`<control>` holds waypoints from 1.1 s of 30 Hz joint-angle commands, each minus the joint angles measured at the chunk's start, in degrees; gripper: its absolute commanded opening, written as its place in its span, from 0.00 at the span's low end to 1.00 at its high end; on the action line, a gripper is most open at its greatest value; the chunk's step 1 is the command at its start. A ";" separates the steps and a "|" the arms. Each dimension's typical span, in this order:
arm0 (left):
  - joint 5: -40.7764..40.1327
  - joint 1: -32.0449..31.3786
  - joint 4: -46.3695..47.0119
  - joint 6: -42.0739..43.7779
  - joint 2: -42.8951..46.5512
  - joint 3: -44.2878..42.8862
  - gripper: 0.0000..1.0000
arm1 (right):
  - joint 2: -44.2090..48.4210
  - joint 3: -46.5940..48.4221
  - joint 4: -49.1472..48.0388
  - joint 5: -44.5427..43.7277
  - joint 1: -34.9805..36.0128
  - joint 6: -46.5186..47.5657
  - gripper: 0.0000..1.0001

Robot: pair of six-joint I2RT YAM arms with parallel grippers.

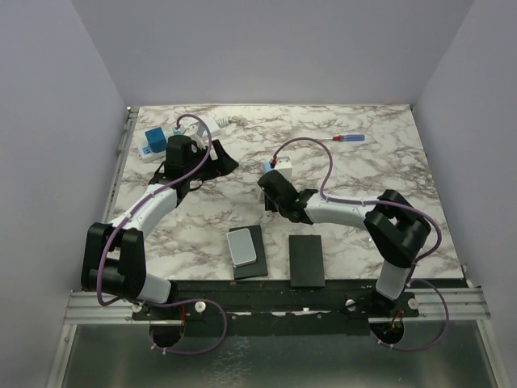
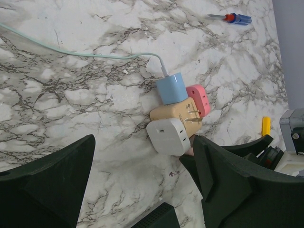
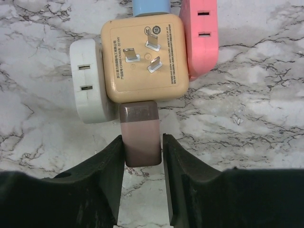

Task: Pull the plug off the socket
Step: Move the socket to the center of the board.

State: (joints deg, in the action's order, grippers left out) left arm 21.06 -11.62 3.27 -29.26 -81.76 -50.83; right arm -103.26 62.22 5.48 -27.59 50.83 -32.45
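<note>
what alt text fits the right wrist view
The right end effector pinches a brown plug in a tan cube adapter whose metal prongs face the camera. A white block, a pink block and a blue block ring it on a marble table.

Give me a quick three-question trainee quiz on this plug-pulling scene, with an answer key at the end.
1. True or false: the left pincer stands open with nothing between its fingers.
2. Which block sits between the right pincer's fingers? A) pink block B) white block C) mauve block D) blue block
3. Fill in: the three metal prongs stick out of the ____ face of the adapter cluster.

Key: 1 true; 2 C; 3 tan, the tan face at the middle of the cluster.
</note>
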 commanded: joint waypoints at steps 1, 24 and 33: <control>1.81 0.28 -0.50 0.68 0.18 0.73 0.88 | -2.16 0.67 -1.97 -1.91 0.44 0.62 0.39; 16.16 -5.09 8.76 -3.55 -6.48 1.75 0.88 | 10.38 -19.50 -31.15 -3.10 0.46 9.64 0.00; 17.63 -6.22 10.20 -6.55 -11.00 1.94 0.93 | 12.20 -22.97 -37.20 -1.45 0.86 12.07 0.00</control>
State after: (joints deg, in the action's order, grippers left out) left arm 36.03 -17.56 11.09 -33.69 -90.26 -49.76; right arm -92.92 39.51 -24.69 -27.83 51.00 -21.89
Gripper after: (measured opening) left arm 0.924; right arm 0.341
